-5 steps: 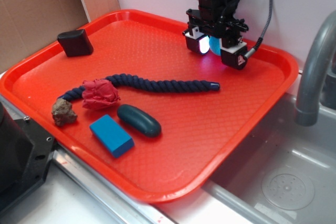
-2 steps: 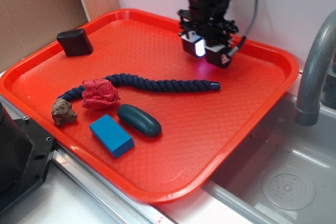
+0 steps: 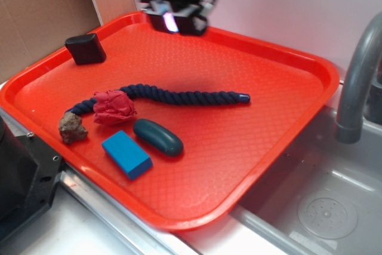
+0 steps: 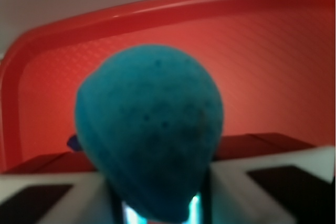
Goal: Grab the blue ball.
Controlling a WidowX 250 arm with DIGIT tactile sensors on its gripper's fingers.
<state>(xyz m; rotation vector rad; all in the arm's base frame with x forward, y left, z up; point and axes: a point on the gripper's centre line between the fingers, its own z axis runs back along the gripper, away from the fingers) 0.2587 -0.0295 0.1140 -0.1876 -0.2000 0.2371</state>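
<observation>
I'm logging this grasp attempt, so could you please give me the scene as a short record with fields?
gripper: raised over the tray's far left corner, blurred, shut on the blue ball
blue ball: between the fingers, off the tray, filling the wrist view
tray: red, beside a sink
left on tray: rope, red wad, rock, blue block, teal capsule, black block

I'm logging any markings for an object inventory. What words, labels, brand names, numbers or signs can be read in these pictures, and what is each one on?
None: no readable text shows in either view.
The blue ball, in the end effector, has no marking on it.
The red tray, blue block, teal capsule, black wedge and faucet show no label.
The end effector is motion-blurred; any print there is unreadable.
</observation>
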